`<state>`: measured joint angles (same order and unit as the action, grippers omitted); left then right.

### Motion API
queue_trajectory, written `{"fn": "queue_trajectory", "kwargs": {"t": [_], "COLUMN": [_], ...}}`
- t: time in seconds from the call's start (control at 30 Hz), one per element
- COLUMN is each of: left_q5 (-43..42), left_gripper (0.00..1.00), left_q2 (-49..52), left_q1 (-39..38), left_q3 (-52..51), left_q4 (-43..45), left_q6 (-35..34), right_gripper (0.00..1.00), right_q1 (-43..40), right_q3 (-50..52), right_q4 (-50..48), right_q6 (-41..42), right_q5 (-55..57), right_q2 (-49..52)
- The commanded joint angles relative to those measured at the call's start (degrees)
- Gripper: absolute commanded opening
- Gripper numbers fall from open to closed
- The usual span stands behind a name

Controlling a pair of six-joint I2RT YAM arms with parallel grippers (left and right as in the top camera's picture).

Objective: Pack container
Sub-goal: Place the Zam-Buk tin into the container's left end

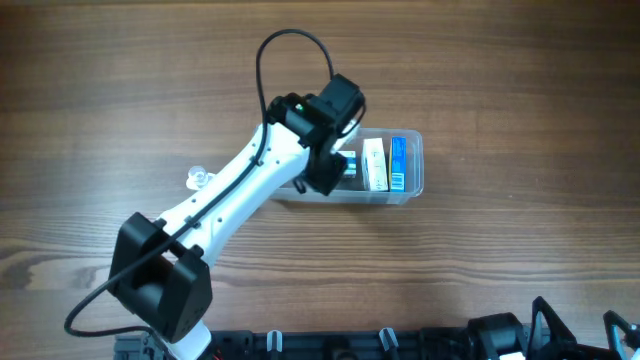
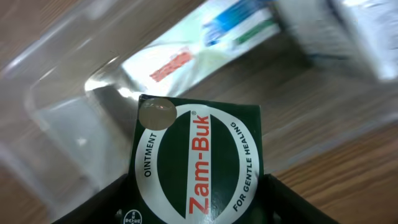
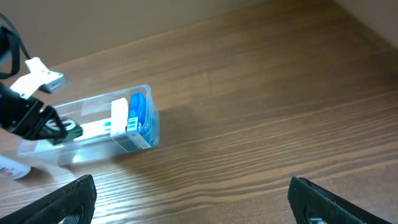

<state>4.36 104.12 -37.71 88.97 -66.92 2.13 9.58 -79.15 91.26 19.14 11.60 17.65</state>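
The clear plastic container [image 1: 414,172] lies at the table's middle, with a cream box [image 1: 375,165] and a blue box [image 1: 398,163] standing inside. My left gripper [image 1: 335,172] reaches down into its left end, shut on a dark green Zam-Buk ointment box [image 2: 199,162]. In the left wrist view a white tube-type box [image 2: 199,50] lies on the container floor beyond it. My right gripper [image 3: 189,202] is open and empty, high over bare table, far right of the container [image 3: 152,118].
A small white bottle lies on the table left of the container. The left arm [image 1: 230,200] runs diagonally from the front left base. The rest is wood-grain tabletop.
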Motion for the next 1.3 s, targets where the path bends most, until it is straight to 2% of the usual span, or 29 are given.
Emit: {"fn": "queue_trajectory", "kwargs": {"t": [0.0,0.2,0.43,0.57,0.63,0.7,0.83,1.03,1.07,1.1,1.13,1.27], "left_q5": [4.48,4.50,-3.10,-3.93,-3.96,-4.90,-6.01,-11.13,-11.45,-11.47,-11.89,-12.48], "left_gripper": [0.62,0.63,0.67,0.71,0.73,0.72,0.72,0.66,0.64,0.57,0.54,0.59], "left_q2": [0.15,0.15,0.15,0.15,0.15,0.15,0.15,0.15,0.15,0.15,0.15,-1.95], "left_q1": [4.28,9.77,13.57,13.57,13.57,13.55,13.57,13.55,13.51,13.49,13.44,13.46], "left_q3": [-0.04,-0.04,-0.07,-0.07,-0.07,-0.07,-0.07,-0.15,-0.28,-0.48,-0.50,-0.46], "left_q4": [-0.24,2.73,3.19,3.28,3.45,3.04,2.43,-0.52,-0.63,-0.63,-0.68,-1.53], "left_q6": [4.85,16.13,21.99,26.21,26.14,25.66,16.59,13.88,13.86,13.70,12.09,3.10], "right_gripper": [1.00,1.00,1.00,1.00,1.00,1.00,1.00,1.00,1.00,1.00,1.00,1.00], "right_q1": [-0.24,-0.24,-0.24,-0.24,-0.24,-0.24,-0.24,-0.24,-0.24,-0.24,-0.24,-0.24], "right_q3": [-0.11,-0.11,-0.11,-0.11,-0.11,-0.11,-0.11,-0.11,-0.11,-0.11,-0.11,-0.11], "right_q4": [-0.11,-0.11,-0.11,-0.11,-0.11,-0.11,-0.11,-0.11,-0.11,-0.11,-0.11,-0.11], "right_q6": [-0.94,-0.96,-0.94,-0.92,-0.94,-0.94,-0.94,-0.92,-0.94,-0.94,-0.94,-0.96], "right_q5": [-0.55,-0.55,-0.55,-0.55,-0.55,-0.55,-0.55,-0.55,-0.55,-0.55,-0.55,-0.55], "right_q2": [-0.68,-0.68,-0.68,-0.68,-0.68,-0.68,-0.68,-0.68,-0.68,-0.68,-0.68,-0.68]}}
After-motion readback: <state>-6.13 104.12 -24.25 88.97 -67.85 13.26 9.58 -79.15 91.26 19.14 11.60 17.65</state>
